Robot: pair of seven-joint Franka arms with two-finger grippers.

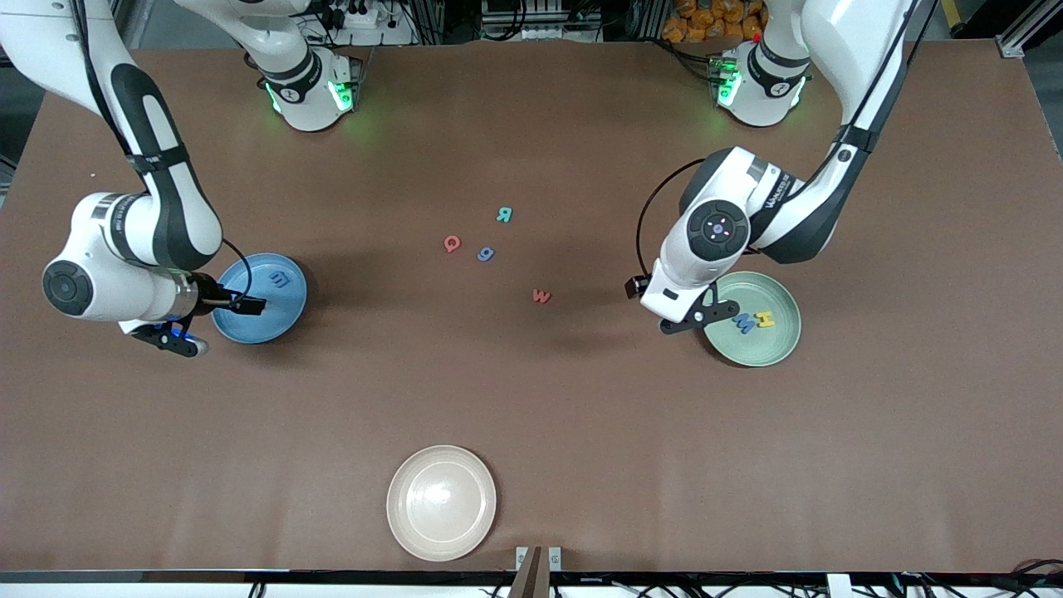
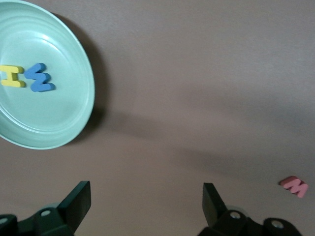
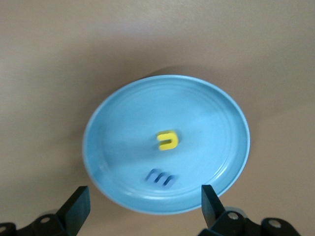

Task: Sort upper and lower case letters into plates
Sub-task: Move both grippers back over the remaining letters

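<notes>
Cream-beige plate [image 1: 441, 502] sits nearest the front camera, close to the table [image 1: 747, 465] edge, w/ wide bare brown surface around it.

Mint green plate [image 1: 768, 342] lies toward the left arm's end, holding a blue letter [image 1: 744, 323] and a yellow H [image 1: 765, 319] touching side by side. Left gripper [image 2: 146, 199] hovers over bare table just beside that plate's rim, fingers spread wide, nothing held.

Sky blue plate [image 1: 266, 311] lies toward the right arm's end; inside are a blue m [image 3: 162, 178] and a yellow letter [image 3: 167, 140], apart. Right gripper [image 3: 146, 202] hangs over its rim, fingers wide apart, empty.

Between plates, mid-table: red w [image 1: 541, 296], then blue g [image 1: 486, 254], red Q [image 1: 451, 243], teal R [image 1: 504, 214] farthest. All loose, apart, open room around each.
</notes>
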